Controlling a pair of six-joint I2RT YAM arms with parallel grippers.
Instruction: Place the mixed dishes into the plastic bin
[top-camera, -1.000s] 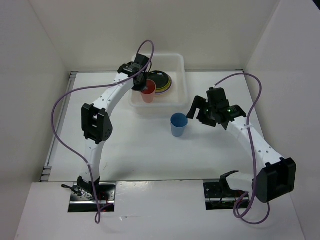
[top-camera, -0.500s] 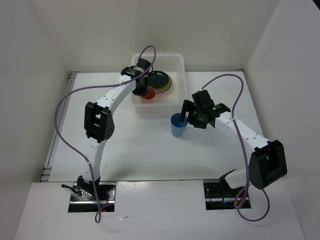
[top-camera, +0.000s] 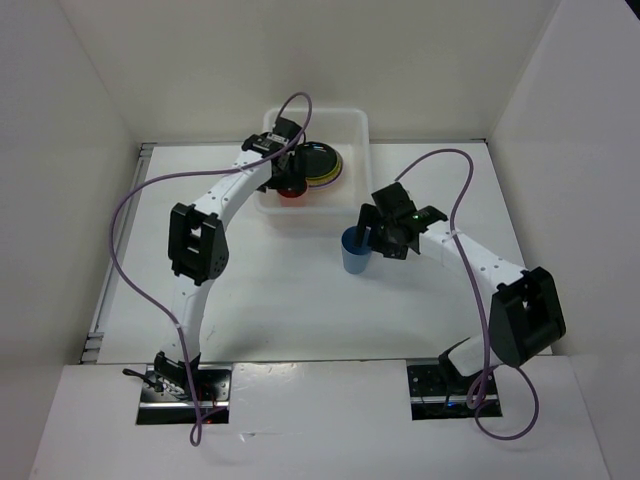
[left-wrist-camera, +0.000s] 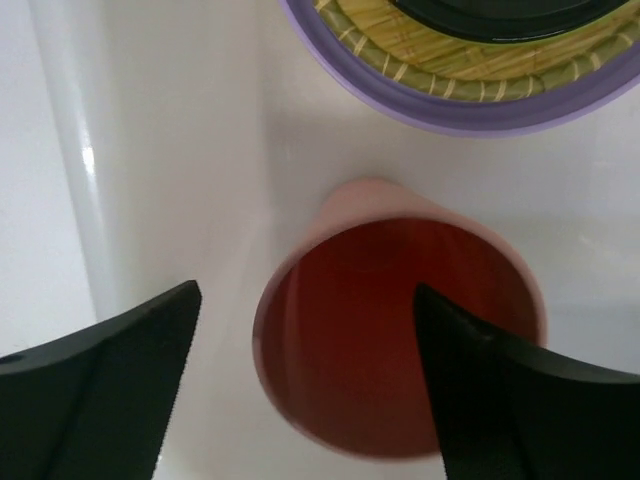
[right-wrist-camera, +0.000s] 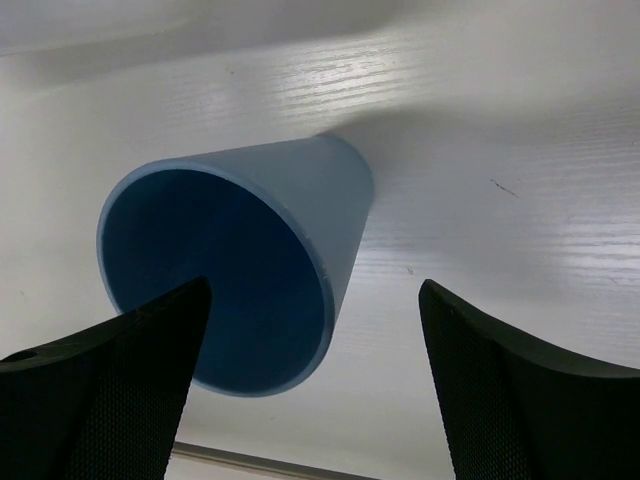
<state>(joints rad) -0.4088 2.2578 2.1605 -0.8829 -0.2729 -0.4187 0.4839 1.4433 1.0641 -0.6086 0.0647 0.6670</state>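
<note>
The red cup (top-camera: 292, 190) (left-wrist-camera: 400, 340) stands upright inside the plastic bin (top-camera: 358, 128) (left-wrist-camera: 150, 150), at its near left corner. Just above the cup my left gripper (top-camera: 287, 178) (left-wrist-camera: 305, 292) is open, its fingers (left-wrist-camera: 120, 380) apart from the cup's rim. Beside the cup lies a stack of plates (top-camera: 318, 163): a lilac plate (left-wrist-camera: 450, 105), a woven tan one (left-wrist-camera: 400, 50) and a black one (left-wrist-camera: 500, 15) on top. The blue cup (top-camera: 354, 252) (right-wrist-camera: 250, 270) stands on the table in front of the bin. My right gripper (top-camera: 366, 235) (right-wrist-camera: 315, 288) is open, with one finger over the cup's mouth and the other outside its wall.
White walls enclose the table on three sides. A metal rail (top-camera: 100, 320) runs along the left edge. Purple cables (top-camera: 130, 210) loop off both arms. The arm bases (top-camera: 180, 385) sit at the near edge.
My left gripper has come down slightly and opened above the red cup in the bin. My right gripper has moved left, over the blue cup's rim.
</note>
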